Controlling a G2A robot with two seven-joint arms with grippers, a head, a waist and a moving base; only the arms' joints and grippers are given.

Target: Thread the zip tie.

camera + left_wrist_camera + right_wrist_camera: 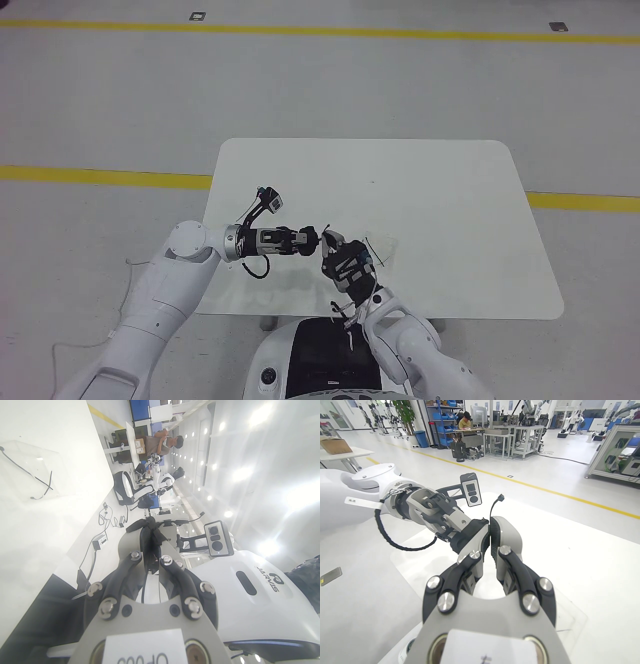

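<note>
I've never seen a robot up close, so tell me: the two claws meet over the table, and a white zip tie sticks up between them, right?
Not quite. The zip tie is black, not white; the right wrist view shows it sticking up where the right claw and left claw meet over the table.

Tight spot front-left, room elsewhere

Left claw & right claw meet tip to tip over the near-left part of the tabletop. Both pinch the zip tie, its head poking up btwn them, so no way thru there. Clear tray w/ spare ties lies just beside the right claw. Far half & right side of the tabletop give room to pass.
</note>
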